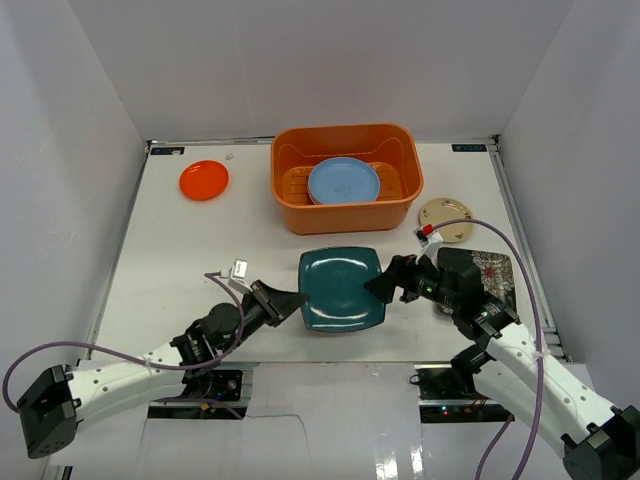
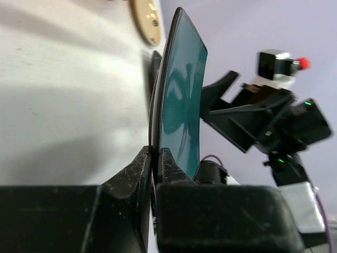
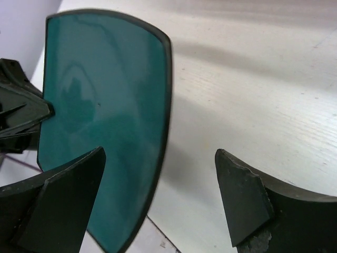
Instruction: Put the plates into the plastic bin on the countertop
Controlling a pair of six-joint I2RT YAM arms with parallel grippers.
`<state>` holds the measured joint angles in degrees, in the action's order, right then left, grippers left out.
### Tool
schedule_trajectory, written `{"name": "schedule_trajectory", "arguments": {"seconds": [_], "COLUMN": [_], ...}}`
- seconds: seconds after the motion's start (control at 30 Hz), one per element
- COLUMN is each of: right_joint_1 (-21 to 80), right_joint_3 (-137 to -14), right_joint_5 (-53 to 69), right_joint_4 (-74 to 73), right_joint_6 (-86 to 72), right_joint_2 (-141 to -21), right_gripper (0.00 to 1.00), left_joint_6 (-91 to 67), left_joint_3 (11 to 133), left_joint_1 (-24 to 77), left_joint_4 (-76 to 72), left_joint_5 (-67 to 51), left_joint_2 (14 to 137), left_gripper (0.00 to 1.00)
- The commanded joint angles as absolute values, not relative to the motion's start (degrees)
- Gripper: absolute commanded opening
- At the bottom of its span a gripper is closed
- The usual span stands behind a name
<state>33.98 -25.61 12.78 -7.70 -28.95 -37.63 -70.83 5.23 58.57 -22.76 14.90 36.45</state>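
Pinching the left edge of the square teal plate (image 1: pixel 340 290) with the left gripper (image 1: pixel 292 299), in front of the orange rectangular plastic bin (image 1: pixel 345 217). Flanking its right edge with the right gripper (image 1: pixel 385 281) spread wide, over the flat white countertop (image 1: pixel 180 260).

teal plate (image 1: pixel 341 290), orange bin (image 1: pixel 345 216)

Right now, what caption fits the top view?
Left jaws clamp the teal plate by its edge; right jaws open beside it; blue plate in the bin.
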Motion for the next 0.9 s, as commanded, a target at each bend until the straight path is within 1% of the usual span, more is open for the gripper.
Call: {"name": "schedule_trajectory", "arguments": {"seconds": [0.0,0.03,0.1,0.13,0.17,0.2,0.23,0.27,0.3,0.37,0.4,0.43,0.47,0.5,0.53,0.6,0.63,0.67,0.7,0.73,0.87], "right_joint_1": [31.8,31.7,31.6,31.6,31.6,31.7,31.7,31.6,31.6,31.6,31.6,31.6,31.6,31.6,31.6,31.5,31.4,30.9,30.6,29.4,25.1], "right_joint_3": [-24.0,-23.8,-23.0,-22.7,-22.1,-21.9,-21.8,-22.0,-22.1,-22.9,-23.3,-23.7,-24.1,-25.1,-25.9,-29.8,-31.7,-33.9,-38.7,-41.3,-52.0], "right_joint_5": [23.4,25.3,30.8,32.2,33.1,34.4,34.8,35.0,35.1,35.2,35.4,35.3,35.2,35.0,34.5,32.7,31.9,30.6,30.2,29.8,31.3], "right_joint_4": [-0.9,1.3,7.4,9.4,13.0,14.3,15.2,16.4,16.8,17.0,17.2,17.1,17.2,17.2,17.3,17.6,17.6,17.7,17.8,18.2,23.0], "right_joint_6": [-32.7,-33.2,-36.2,-37.5,-39.9,-40.9,-42.2,-42.6,-43.0,-43.9,-44.2,-44.4,-44.8,-45.0,-45.0,-45.0,-44.9,-44.9,-44.8,-44.7,-48.0], "right_joint_2": [-37.4,-37.5,-37.8,-38.2,-38.4,-38.8,-38.8,-39.0,-39.2,-39.6,-40.2,-40.7,-41.1,-41.9,-42.4,-44.2,-45.2,-46.3,-48.9,-50.6,-59.4], "right_gripper": [0.9,0.9,0.95,0.99,0.91,0.85,0.68,0.57,0.37,0.24,0.12,0.08,0.08,0.08,0.08,0.08,0.08,0.08,0.08,0.08,0.08], "left_joint_6": [-70.8,-70.2,-68.8,-68.5,-68.0,-67.2,-66.7,-65.8,-65.3,-64.2,-63.1,-62.5,-61.8,-59.9,-58.6,-55.9,-53.0,-51.6,-50.5,-48.5,-42.3], "left_joint_3": [7.5,7.9,8.8,9.5,9.8,10.4,11.6,12.1,13.3,14.2,15.2,15.2,16.1,16.6,17.4,21.2,22.9,26.4,28.3,30.2,37.6], "left_joint_1": [57.9,57.8,57.7,57.7,57.7,57.7,57.7,57.7,57.7,57.7,57.7,57.7,57.7,57.7,57.6,57.5,57.6,57.6,57.6,57.5,57.5], "left_joint_4": [-27.1,-26.7,-26.3,-26.8,-27.1,-27.0,-26.2,-25.7,-24.6,-23.6,-22.8,-22.5,-22.3,-22.2,-20.8,-17.2,-11.7,-8.4,-5.1,2.0,13.5], "left_joint_5": [12.3,11.9,10.8,10.4,9.8,9.7,9.6,9.7,9.8,10.3,10.5,10.6,10.8,10.7,10.6,11.7,12.6,13.7,16.8,18.4,23.5], "left_joint_2": [30.3,29.8,29.1,29.0,29.1,29.2,29.2,29.2,29.2,28.9,28.5,28.2,28.0,27.9,27.8,27.7,27.8,27.8,27.9,28.0,27.9], "left_gripper": [0.0,0.0,0.0,0.0,0.0,0.0,0.0,0.0,0.01,0.08,0.15,0.17,0.2,0.27,0.44,0.61,0.75,0.8,0.83,0.88,0.96]}}
